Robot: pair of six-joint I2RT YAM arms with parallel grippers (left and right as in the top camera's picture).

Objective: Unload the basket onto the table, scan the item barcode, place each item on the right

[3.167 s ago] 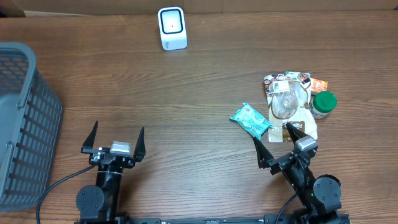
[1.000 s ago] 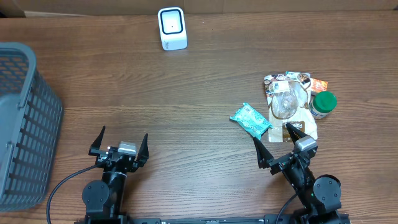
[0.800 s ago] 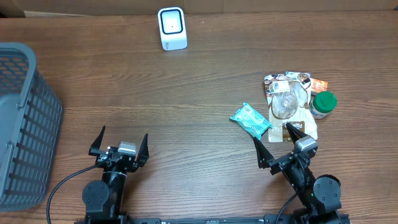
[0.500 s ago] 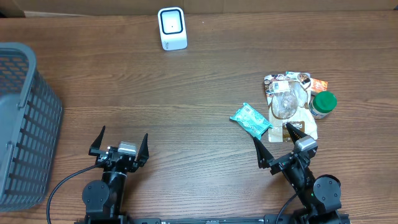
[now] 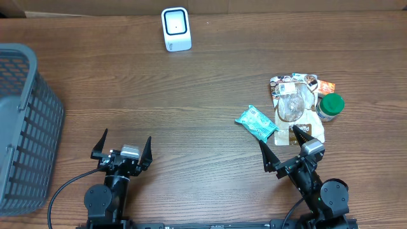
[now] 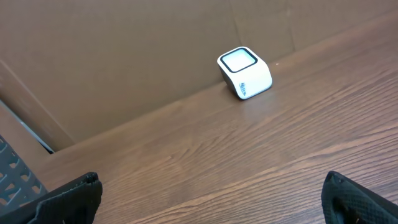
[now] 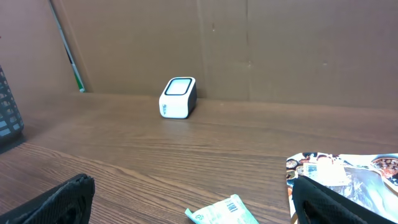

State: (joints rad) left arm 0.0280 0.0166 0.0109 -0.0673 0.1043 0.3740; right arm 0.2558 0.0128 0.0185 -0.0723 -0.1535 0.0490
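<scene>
A white barcode scanner (image 5: 176,28) stands at the table's far edge, also seen as the scanner (image 6: 245,72) and the scanner (image 7: 178,97) in the wrist views. A teal packet (image 5: 256,122) lies right of centre, its barcode face up (image 7: 225,211). Beside it sits a pile of snack pouches (image 5: 294,105) with a green-capped jar (image 5: 330,106). My right gripper (image 5: 280,147) rests open at the near edge, just short of the teal packet and the pile. My left gripper (image 5: 121,146) rests open at the near left with nothing between its fingers.
A grey mesh basket (image 5: 22,121) stands at the left edge. A brown cardboard wall (image 7: 249,43) runs behind the table. Bare wood lies between the grippers and the scanner.
The left gripper lowered slightly early on; over the last second nothing has moved.
</scene>
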